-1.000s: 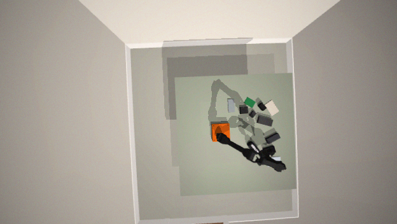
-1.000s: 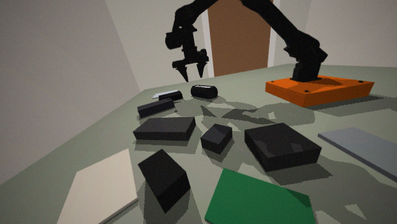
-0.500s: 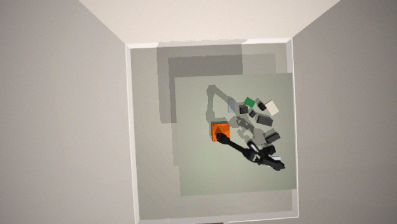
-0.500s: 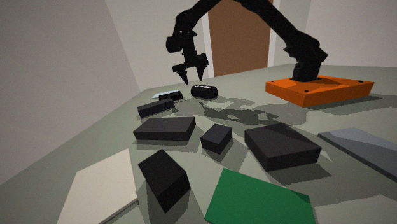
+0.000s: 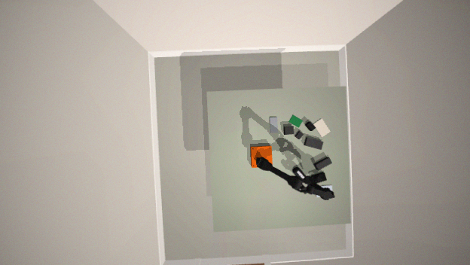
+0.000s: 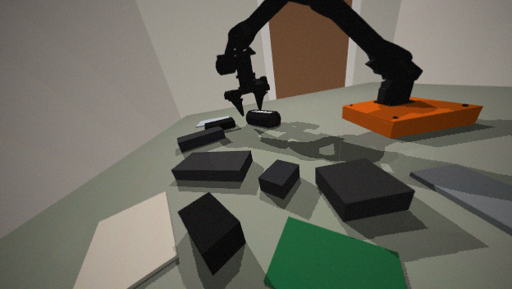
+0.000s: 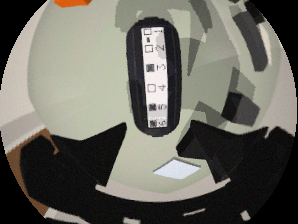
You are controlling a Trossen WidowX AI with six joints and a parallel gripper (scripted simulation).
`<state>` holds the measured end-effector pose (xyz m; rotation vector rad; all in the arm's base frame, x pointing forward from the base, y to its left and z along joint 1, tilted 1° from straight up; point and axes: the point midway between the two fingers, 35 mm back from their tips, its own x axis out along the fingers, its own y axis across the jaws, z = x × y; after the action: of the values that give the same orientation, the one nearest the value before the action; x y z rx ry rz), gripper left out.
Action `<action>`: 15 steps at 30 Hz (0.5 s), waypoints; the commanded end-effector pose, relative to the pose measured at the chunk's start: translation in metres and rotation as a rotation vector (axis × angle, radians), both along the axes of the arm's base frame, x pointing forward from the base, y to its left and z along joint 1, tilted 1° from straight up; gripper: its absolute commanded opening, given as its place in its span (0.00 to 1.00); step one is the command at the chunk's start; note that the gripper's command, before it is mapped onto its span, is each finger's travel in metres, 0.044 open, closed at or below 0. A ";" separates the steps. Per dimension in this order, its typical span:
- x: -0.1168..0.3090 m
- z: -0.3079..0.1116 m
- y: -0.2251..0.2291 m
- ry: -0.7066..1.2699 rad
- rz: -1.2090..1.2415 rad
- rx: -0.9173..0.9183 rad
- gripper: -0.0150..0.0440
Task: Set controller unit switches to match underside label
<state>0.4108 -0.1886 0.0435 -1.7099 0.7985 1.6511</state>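
Observation:
The dark grey controller unit (image 5: 294,170) (image 6: 263,120) (image 7: 134,75) lies upside down on the bench, its white label (image 7: 152,77) facing up. In the wrist view the label's squares 3, 5 and 6 are filled; squares 1, 2 and 4 are empty. The rocker switches are hidden underneath. My gripper (image 6: 251,112) (image 7: 158,124) is open and empty, its fingers pointing down. In the wrist view the fingertips stand apart near the number 6 end of the unit. Whether a fingertip touches the unit I cannot tell.
Dark blocks (image 5: 313,142) (image 6: 213,164) (image 6: 365,185), a green plate (image 5: 295,120) (image 6: 336,256), a cream plate (image 5: 321,127) (image 6: 131,242) and a grey plate (image 5: 273,124) lie around the bench. A pale plate (image 7: 176,168) lies beyond the fingers. The orange base (image 5: 267,150) (image 6: 431,119) carries the arm.

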 end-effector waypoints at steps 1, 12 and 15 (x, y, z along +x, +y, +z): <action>-0.002 -0.008 0.000 0.006 0.003 -0.003 1.00; -0.002 -0.018 0.000 0.006 0.003 -0.004 0.87; -0.002 -0.018 0.000 0.006 0.003 -0.004 0.83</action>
<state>0.4095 -0.1881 0.0267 -1.7087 0.7991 1.6527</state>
